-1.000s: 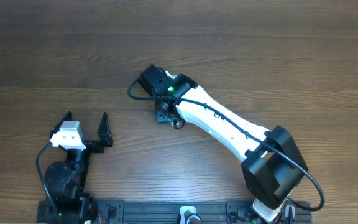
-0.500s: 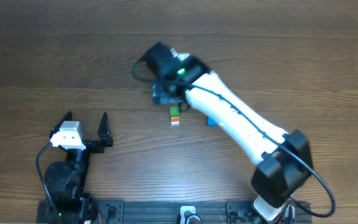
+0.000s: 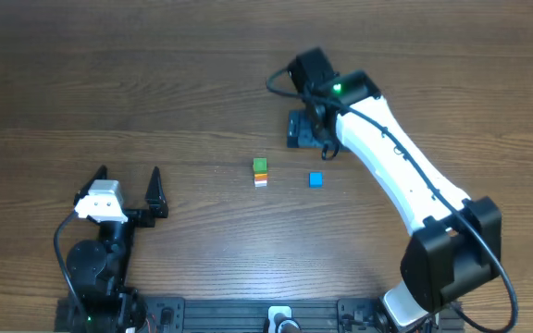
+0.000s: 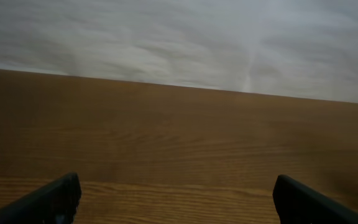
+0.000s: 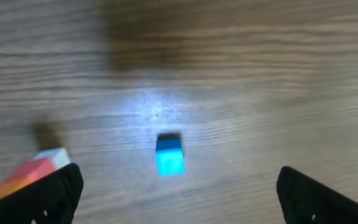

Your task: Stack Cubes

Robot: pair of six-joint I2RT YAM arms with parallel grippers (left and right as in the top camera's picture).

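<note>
The right gripper (image 5: 179, 190) hovers, fingers wide, over the blue cube (image 5: 169, 155). The stack (image 3: 261, 172), apparently four-high, stands near. The left gripper (image 3: 128, 176) also has its fingers wide.

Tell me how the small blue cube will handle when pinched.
The small blue cube looks rigid and flat-faced, so it probably won't roll. Being tiny, it is likely light and may skid on the smooth wooden table if nudged.
</note>
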